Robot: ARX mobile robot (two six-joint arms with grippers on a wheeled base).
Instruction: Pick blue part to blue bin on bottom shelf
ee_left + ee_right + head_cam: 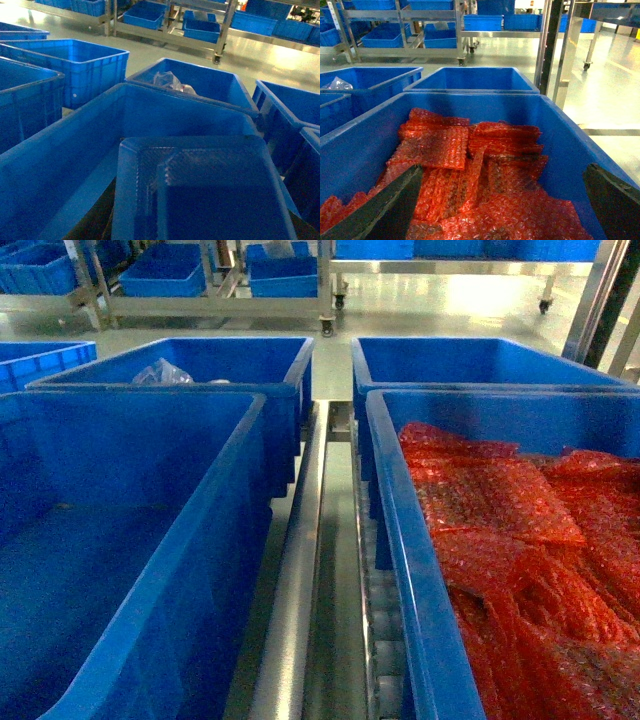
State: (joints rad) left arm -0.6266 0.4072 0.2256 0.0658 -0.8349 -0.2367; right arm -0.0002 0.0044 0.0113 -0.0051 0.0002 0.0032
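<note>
Glossy floor behind; blue bin (150, 570) long axis runs away; right tool (500, 200) spread wide; left tool unclear.

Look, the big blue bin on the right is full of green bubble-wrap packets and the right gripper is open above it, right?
Not quite. The packets in that bin are red, not green; the right wrist view shows it best. The rest holds: the right gripper is open above them, its dark fingers spread wide apart.

No text, label, brand, number or sign could be read anywhere; the bright-blue plastic totes (150, 540) and red bubble-wrap packets (470, 165) bore no legible markings.
</note>
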